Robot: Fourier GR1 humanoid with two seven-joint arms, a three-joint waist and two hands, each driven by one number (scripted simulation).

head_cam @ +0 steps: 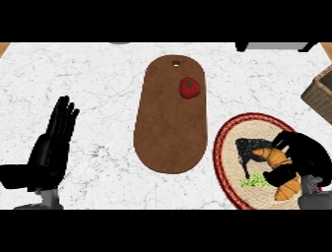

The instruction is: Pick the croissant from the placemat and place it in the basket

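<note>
The white marble counter (88, 78) fills the view. On its middle lies a long wooden cutting board (170, 128), its length running away from the robot. Just to the right of the board, near the robot's edge, sits the round woven placemat (223, 129) with a red rim. The wicker basket (328, 96) stands at the far right, partly cut off by the view's edge, apart from the placemat.

The right hand (307, 152) is over the placemat, its fingers curled round the middle of the croissant (275, 157) so that only the two orange ends show on either side of the black fingers. The croissant sits on the right half of the placemat; whether it is touching the mat or just off it I cannot tell. Its long axis runs roughly toward and away from the robot, across the hand's fingers.

The left hand (52, 147) rests at the left, spread and flat, fingers pointing away, well apart from everything in the task. A small red tomato (189, 87) lies at the far end of the board.

The basket lies away from the robot and to the right of the right hand, so the carry looks like a short diagonal move, forward and outward, with nothing standing between.
</note>
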